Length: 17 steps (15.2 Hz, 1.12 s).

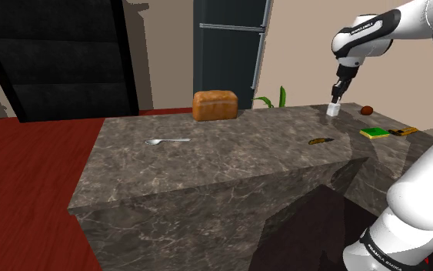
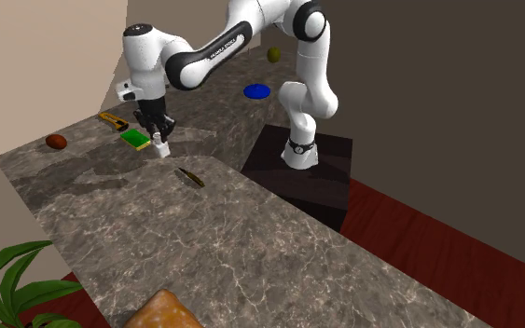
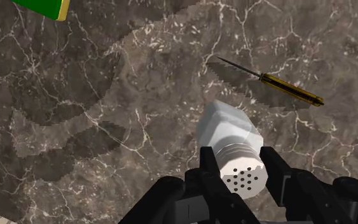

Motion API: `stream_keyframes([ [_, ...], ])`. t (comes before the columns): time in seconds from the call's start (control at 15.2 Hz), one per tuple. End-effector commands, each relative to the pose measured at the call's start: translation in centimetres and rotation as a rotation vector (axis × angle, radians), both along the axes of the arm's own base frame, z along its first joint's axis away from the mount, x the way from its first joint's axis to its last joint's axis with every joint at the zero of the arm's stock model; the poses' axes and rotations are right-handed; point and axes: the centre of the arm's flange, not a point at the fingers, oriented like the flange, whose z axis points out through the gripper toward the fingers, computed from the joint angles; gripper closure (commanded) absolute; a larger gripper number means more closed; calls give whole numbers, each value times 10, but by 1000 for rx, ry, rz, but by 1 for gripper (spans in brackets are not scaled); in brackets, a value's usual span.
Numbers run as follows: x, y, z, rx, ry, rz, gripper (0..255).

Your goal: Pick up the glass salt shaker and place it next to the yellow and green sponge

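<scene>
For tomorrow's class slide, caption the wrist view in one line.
Black gripper clasps the white salt shaker by its perforated cap over the veined counter, a screwdriver nearby.

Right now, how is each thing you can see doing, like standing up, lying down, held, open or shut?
salt shaker: upright, clasped by the gripper.
gripper: shut on the salt shaker.
sponge: lying flat, green side up, apart from the salt shaker.
screwdriver: lying flat on the counter.
spoon: lying flat on the counter.
bread loaf: whole, sitting upright.
fridge: doors shut.
</scene>
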Motion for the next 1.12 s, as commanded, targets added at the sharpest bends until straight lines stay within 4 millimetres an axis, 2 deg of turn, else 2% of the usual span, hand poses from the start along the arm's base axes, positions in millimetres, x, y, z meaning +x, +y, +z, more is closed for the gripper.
stream_keyframes([
  [0.0,-8,-26,-4,-1,0,2,255],
  [1.06,-59,-229,-27,-1,0,2,255],
])
